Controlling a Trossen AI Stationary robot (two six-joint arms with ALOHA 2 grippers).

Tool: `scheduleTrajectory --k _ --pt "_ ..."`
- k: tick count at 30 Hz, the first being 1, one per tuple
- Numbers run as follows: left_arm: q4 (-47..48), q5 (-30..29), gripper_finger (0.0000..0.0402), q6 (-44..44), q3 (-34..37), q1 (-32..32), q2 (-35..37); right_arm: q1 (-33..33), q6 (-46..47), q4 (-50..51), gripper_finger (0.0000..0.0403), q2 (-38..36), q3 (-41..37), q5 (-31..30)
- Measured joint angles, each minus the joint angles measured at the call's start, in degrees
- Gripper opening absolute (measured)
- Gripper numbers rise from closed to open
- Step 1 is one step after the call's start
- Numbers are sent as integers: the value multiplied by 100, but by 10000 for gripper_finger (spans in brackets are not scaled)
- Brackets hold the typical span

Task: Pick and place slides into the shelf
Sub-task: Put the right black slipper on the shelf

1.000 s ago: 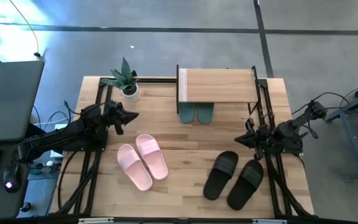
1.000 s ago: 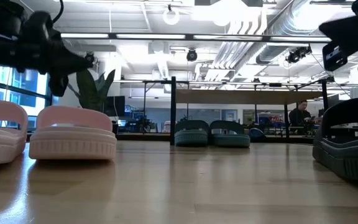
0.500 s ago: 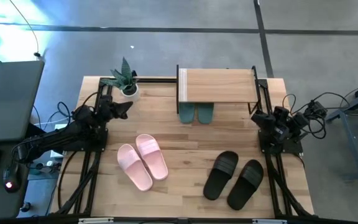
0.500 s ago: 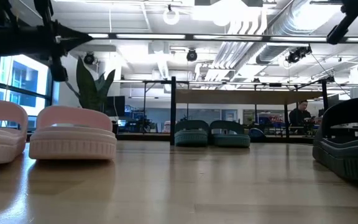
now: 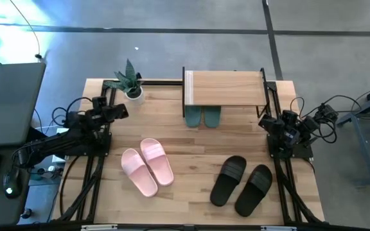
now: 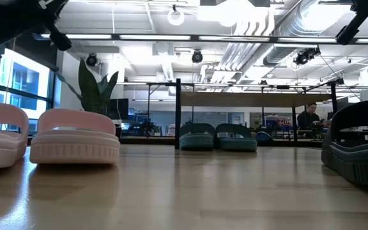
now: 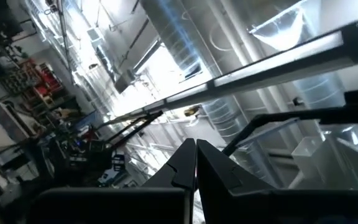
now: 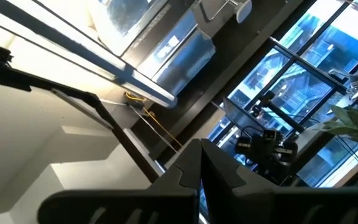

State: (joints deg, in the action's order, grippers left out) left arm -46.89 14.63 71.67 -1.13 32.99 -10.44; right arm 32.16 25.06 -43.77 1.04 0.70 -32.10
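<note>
Both arms are drawn back to the table's side edges, and this is the recent change: a second ago the left gripper (image 5: 122, 111) reached inward over the board and the right gripper (image 5: 263, 122) hung well above it, just behind the black slides (image 5: 241, 181); each is now folded back near its own base, camera tilted up at the ceiling. In each wrist view the two dark fingertips meet at a point, so both grippers are closed and empty. Judged from this, no slide is in hand and the task is not yet begun.

The pink slides (image 5: 147, 165) lie inward of and nearer the front edge than the left gripper; the black pair lies just in front of the right gripper. The shelf (image 5: 225, 88) stands at the far edge between the two grippers, and only a teal-green pair (image 5: 203, 117) sits under its top board.

Hidden or unclear: the shelf's lower tier is covered by the board from above. In the low view the black slide (image 6: 358, 145) is cut by the picture's edge, and the arms show only as dark fragments at the top corners.
</note>
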Motion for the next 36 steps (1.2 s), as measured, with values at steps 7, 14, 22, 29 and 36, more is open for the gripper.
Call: scheduleTrajectory --k 7,14,22,29,36 --pt "-15 220 3 -583 -979 0 -1 0 -2 -370 0 2 0 342" --pt "25 1104 3 -1637 -2638 -2 -446 0 -424 -1119 0 2 177 1186" --pt "100 2139 3 -1892 -3787 0 -1854 0 -1174 731 0 66 1586 1864" --pt "100 3054 3 -1679 -4247 -141 -3031 0 -1224 2893 0 951 3164 1582" --pt "292 2925 3 -2026 -4453 -1219 -3408 0 -1313 4113 0 2156 4619 1624"
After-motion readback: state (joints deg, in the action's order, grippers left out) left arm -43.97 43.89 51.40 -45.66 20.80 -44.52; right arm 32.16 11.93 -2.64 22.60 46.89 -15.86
